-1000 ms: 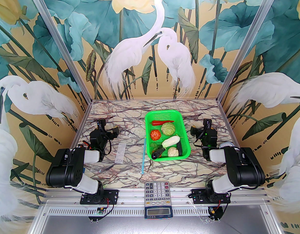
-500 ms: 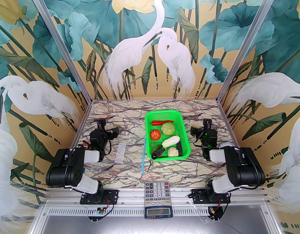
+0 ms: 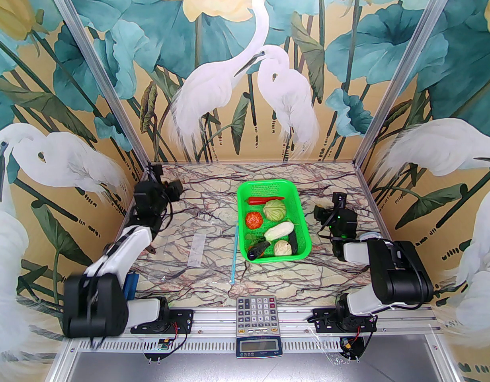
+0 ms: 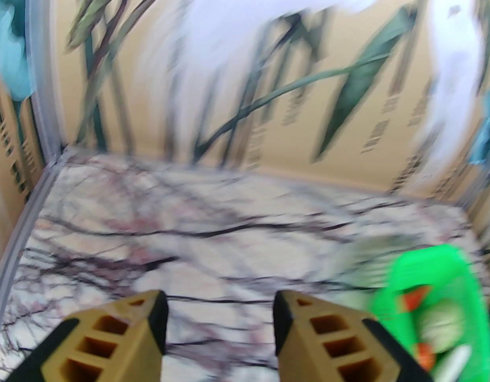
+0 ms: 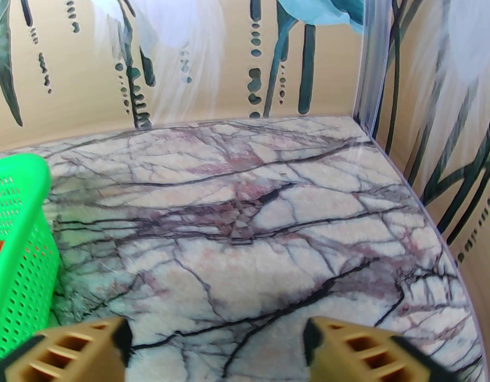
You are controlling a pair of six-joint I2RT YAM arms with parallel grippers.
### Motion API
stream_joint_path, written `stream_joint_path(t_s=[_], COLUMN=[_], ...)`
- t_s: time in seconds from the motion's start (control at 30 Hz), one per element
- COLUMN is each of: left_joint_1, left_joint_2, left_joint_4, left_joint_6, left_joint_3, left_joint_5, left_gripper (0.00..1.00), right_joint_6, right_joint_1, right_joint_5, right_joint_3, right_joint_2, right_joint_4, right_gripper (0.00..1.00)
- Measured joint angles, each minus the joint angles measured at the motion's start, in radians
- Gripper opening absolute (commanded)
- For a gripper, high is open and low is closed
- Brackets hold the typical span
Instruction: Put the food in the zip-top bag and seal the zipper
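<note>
One green plastic mesh basket [image 3: 304, 229] sits just right of the table's [image 3: 213, 197] centre, and all the food is in it. I make out seven glossy toy pieces:
- one slim red chili [image 3: 264, 200] at 12 o'clock
- one round, ribbed green cabbage [image 3: 274, 210]
- one orange-red tomato [image 3: 253, 220]
- one long white-green napa cabbage [image 3: 279, 230]
- two dark eggplants [image 3: 257, 248], at 7 and 4 o'clock
- one pale bulb [image 3: 283, 248] at 6 o'clock

One clear, floppy zip-top bag [image 3: 181, 265] lies flat on the marble-patterned table at the basket's 9 o'clock. It has a white label patch, and its thin light-blue zipper [image 3: 234, 255] runs just beside the basket's left wall.

There are two tools, each with ridged tan fingers. The left tool [image 4: 219, 324] hangs over the table's 10 o'clock corner, jaws spread and empty. The right tool [image 5: 215, 344] hovers at the basket's 3 o'clock, also spread and empty.
</note>
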Motion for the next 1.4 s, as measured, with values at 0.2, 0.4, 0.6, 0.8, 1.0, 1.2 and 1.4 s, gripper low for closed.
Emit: stream_joint_path(t_s=[0.2,0.4,0.6,0.8,1.0,1.2,1.4], left_joint_1=[-0.328,-0.645,-0.844,-0.92,-0.932,-0.934,-0.934], left_joint_2=[-0.135,-0.144,-0.119,0.051,0.129,0.198,0.277], left_joint_4=[-0.32,-0.568,-0.618,-0.577,-0.512,-0.472,-0.456], left_joint_6=[-0.122,-0.3,-0.481,-0.561,-0.607,-0.612,-0.613], left_joint_3=[-0.018,-0.104,-0.195,-0.178,-0.169,-0.134,-0.084], left_joint_5=[-0.12,-0.246,-0.304,-0.335,-0.34,-0.339,-0.336], left_gripper=[0.41,0.4,0.4,0.42,0.44,0.43,0.41], right_joint_6=[0.134,0.255,0.327,0.356,0.352,0.338,0.323], right_joint_1=[-0.004,0.05,0.118,0.202,0.223,0.223,0.223], right_joint_5=[0.027,-0.005,-0.056,-0.087,-0.108,-0.116,-0.134], right_joint_3=[0.311,0.6,0.671,0.719,0.754,0.754,0.754], right_joint_2=[-0.233,-0.3,-0.267,-0.245,-0.245,-0.245,-0.245], right_joint_4=[-0.515,-0.874,-1.118,-1.232,-1.281,-1.313,-1.321], right_gripper=[0.46,0.5,0.52,0.56,0.59,0.59,0.6])
